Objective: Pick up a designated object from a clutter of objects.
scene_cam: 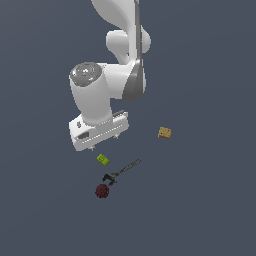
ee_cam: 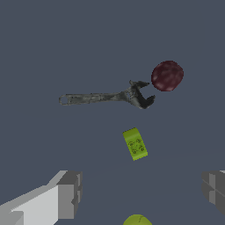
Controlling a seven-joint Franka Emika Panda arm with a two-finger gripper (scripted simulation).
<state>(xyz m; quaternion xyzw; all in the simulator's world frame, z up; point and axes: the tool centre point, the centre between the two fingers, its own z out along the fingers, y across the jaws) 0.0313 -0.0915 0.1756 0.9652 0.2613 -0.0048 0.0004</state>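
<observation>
The designated object, a tiny lime-green block [scene_cam: 103, 159] [ee_cam: 135, 143], lies flat on the dark floor. It sits just in front of my gripper [scene_cam: 105, 142] [ee_cam: 143, 193], which hovers above the floor. The gripper is open, its two grey fingertips [ee_cam: 68, 193] spread wide with nothing between them. The rest of the clutter of objects lies around it: a dark grey wrench [scene_cam: 121, 171] [ee_cam: 105, 97] beyond the block, a dark red bumpy ball [scene_cam: 102, 190] [ee_cam: 167, 75] by the wrench's head, and a tan cube [scene_cam: 164, 132]. A yellow-green ball [ee_cam: 137, 219] peeks in at the wrist view's edge; in the exterior view the hand hides it.
The white arm [scene_cam: 125, 75] rises over the scene from the back. The tan cube lies apart from the others, towards the exterior view's right. Everything rests on a plain dark grey-blue floor [scene_cam: 200, 210].
</observation>
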